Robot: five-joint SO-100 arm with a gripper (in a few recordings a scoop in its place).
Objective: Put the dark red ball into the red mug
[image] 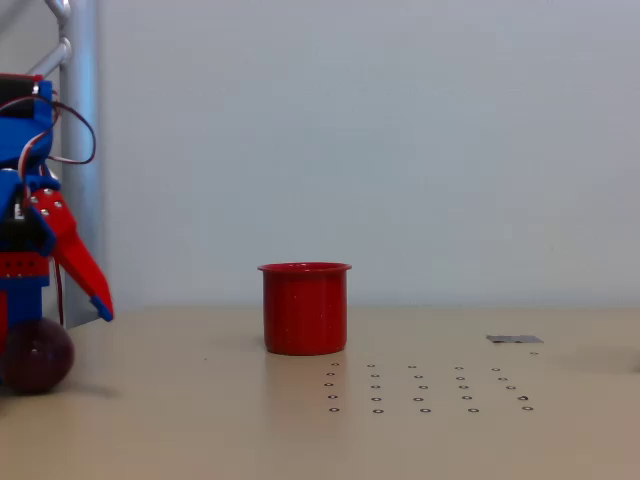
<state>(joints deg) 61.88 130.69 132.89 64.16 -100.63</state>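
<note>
Beige tabletop under a pale wall; we see the red mug upright at centre, contents hidden. At lower left the gripper spreads its jaws over the dark red ball.

Plain pale grey-blue wall fills the back, evenly lit, no windows. Beige tabletop runs across the lower part, smooth, slightly glossy, soft shadows. Grid of small dark rings marked on the table, right of centre. Small flat grey tab lies further right near the back edge. Silver metal pole stands upright at far left.
</note>
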